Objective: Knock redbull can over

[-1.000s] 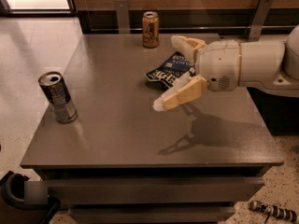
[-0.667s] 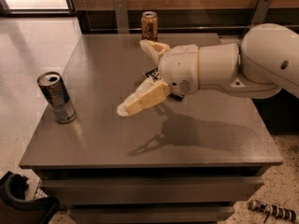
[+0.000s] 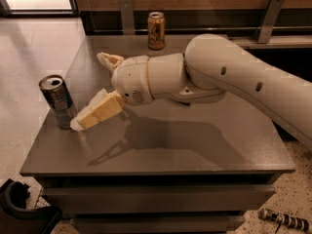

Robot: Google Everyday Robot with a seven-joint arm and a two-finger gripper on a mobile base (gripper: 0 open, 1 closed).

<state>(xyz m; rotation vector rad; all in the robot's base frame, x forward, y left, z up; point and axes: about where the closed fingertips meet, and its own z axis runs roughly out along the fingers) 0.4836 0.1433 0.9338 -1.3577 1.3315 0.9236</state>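
Note:
The redbull can (image 3: pixel 57 102), slim, silver and dark blue with a shiny top, stands upright near the left edge of the grey table (image 3: pixel 204 150). My gripper (image 3: pixel 90 91) is open, just right of the can. Its near finger (image 3: pixel 96 112) hangs low in front of the can, still above the table and not touching the can. The far finger (image 3: pixel 109 60) points up and back, apart from the can. My white arm (image 3: pixel 234 77) stretches in from the right across the table.
A gold-brown can (image 3: pixel 156 30) stands upright at the table's back edge. Two metal brackets (image 3: pixel 127 14) rise against the wooden wall behind. A black object (image 3: pixel 24 209) lies on the floor at the front left.
My arm has swept left across the table, bringing the open gripper from the table's middle right up to the can. The arm now covers the dark blue packet seen earlier. The can still stands upright.

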